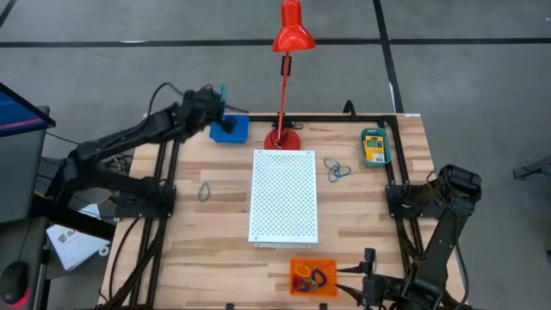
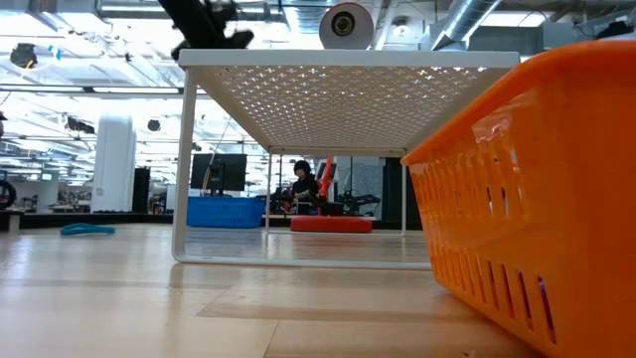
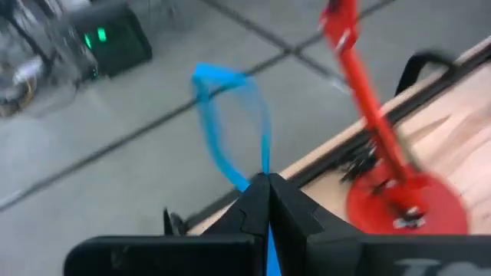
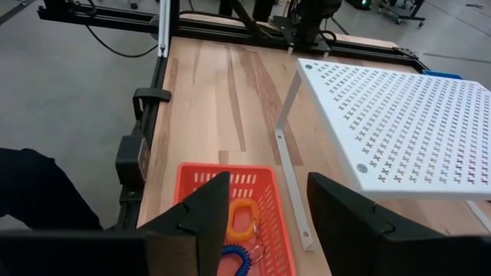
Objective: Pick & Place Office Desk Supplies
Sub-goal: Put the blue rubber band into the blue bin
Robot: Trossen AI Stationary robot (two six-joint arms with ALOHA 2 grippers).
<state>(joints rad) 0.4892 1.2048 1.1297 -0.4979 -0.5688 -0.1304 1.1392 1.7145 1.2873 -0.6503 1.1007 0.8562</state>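
The left gripper (image 3: 267,201) is fully closed, pinching a thin blue loop (image 3: 230,115) that stands up from between its fingertips. In the high view this gripper (image 1: 217,102) is raised at the table's far left corner, with the blue tray (image 1: 230,129) directly beside and below it and the red desk lamp (image 1: 287,52) to its right. The right gripper (image 4: 268,203) has its jaws apart and holds nothing; the orange tray (image 4: 201,179), containing orange and blue coiled loops, lies just below and ahead of it. The white perforated board (image 1: 284,196) sits between the two grippers. A crayon box (image 1: 374,145) and loose blue loops (image 1: 337,169) lie far ahead of the right gripper
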